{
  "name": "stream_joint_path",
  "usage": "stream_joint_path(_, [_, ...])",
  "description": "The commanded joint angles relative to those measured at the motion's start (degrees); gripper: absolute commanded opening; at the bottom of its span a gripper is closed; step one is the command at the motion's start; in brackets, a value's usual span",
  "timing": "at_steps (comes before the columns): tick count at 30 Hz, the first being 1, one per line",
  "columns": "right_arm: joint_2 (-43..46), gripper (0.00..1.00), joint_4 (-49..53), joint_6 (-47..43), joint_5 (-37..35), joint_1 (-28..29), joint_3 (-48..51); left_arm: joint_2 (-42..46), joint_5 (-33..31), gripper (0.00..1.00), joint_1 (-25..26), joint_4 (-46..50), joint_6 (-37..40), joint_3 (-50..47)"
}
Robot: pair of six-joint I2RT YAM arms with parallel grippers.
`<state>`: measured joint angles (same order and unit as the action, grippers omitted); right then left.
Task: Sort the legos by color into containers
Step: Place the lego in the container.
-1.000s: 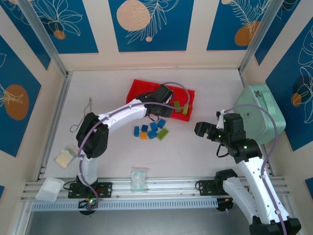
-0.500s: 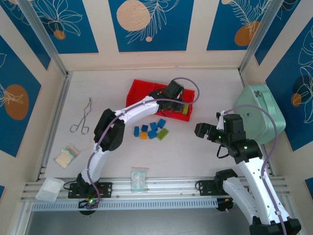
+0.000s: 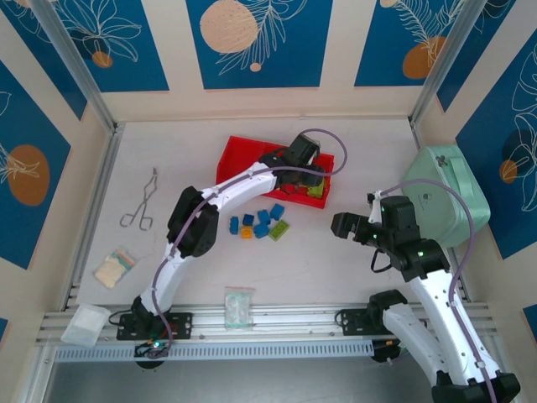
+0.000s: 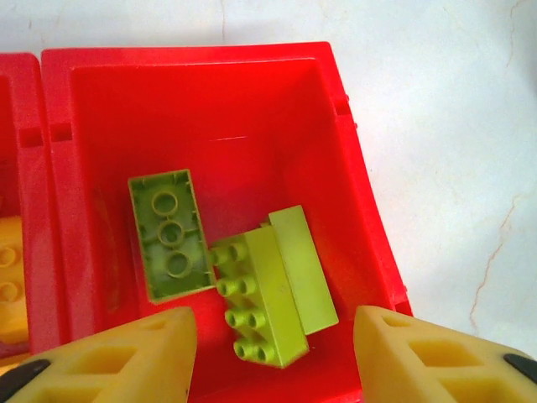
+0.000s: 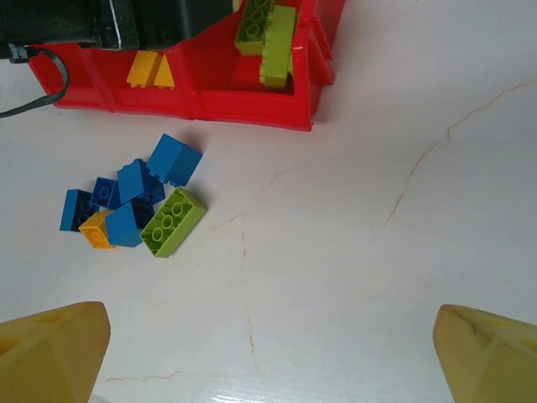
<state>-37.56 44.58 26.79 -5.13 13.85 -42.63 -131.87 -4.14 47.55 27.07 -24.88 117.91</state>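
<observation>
Pale, thinly veined table [image 3: 294, 269] and what lies on it

A long red tray [image 3: 237, 154] sits slantwise toward the far edge, about midway across. Just nearer than it, a small huddle of loose bricks [image 3: 260, 224] rests on the bare surface: mostly blue, with one orange [image 3: 247, 232] and one lime green [image 3: 278, 228]. Metal tongs [image 3: 143, 204] lie toward the left edge, a small packet [image 3: 113, 269] nearer the near-left corner, a clear bag [image 3: 238, 306] at the near edge, and a mint-green case [image 3: 449, 197] against the right edge

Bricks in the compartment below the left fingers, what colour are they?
Lime green bricks, seen best in the left wrist view.
</observation>
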Motion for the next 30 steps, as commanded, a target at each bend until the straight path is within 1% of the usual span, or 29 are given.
stream_joint_path(1, [0.9,0.99,-0.4,-1.1,1.3,0.8,0.4,1.3,-0.7,0.56,0.5,1.4,1.6,1.4])
stream_joint_path(3, [1.0,0.99,-0.4,-1.2,1.6,0.9,0.3,3.2,-1.3,0.59,0.7,1.8,2.5,0.3])
stream_joint_path(5, [1.1,0.99,-0.5,-1.4,1.9,1.1,0.4,5.8,-2.0,0.66,1.0,1.6,3.6,-2.2])
stream_joint_path(8, [1.3,0.99,-0.9,-1.5,2.7,1.2,0.5,11.0,-0.8,0.78,1.4,0.4,6.2,-8.7])
stream_joint_path(10, [1.4,0.99,-1.2,-1.5,3.2,1.2,0.7,14.1,-0.1,0.80,1.6,0.1,7.4,-13.4])
stream_joint_path(12, [1.4,0.99,-1.4,-1.5,3.5,1.3,0.8,17.0,0.7,0.86,2.0,0.9,8.7,-17.9])
stream_joint_path(18, [1.3,0.99,-1.4,-1.7,4.3,1.4,0.7,21.3,0.7,0.89,3.3,5.7,10.3,-26.8])
stream_joint_path(24, [1.2,0.99,-0.1,-1.0,1.8,1.5,0.4,20.9,-2.0,0.89,5.2,9.0,11.6,-31.6])
stream_joint_path(26, [1.2,0.99,0.3,-1.0,1.1,1.6,0.1,20.5,-1.9,0.89,5.4,9.0,11.6,-32.8])
stream_joint_path(30, [1.3,0.99,-0.3,-1.3,2.8,1.8,0.3,19.8,-2.4,0.87,5.6,8.7,12.0,-34.3])
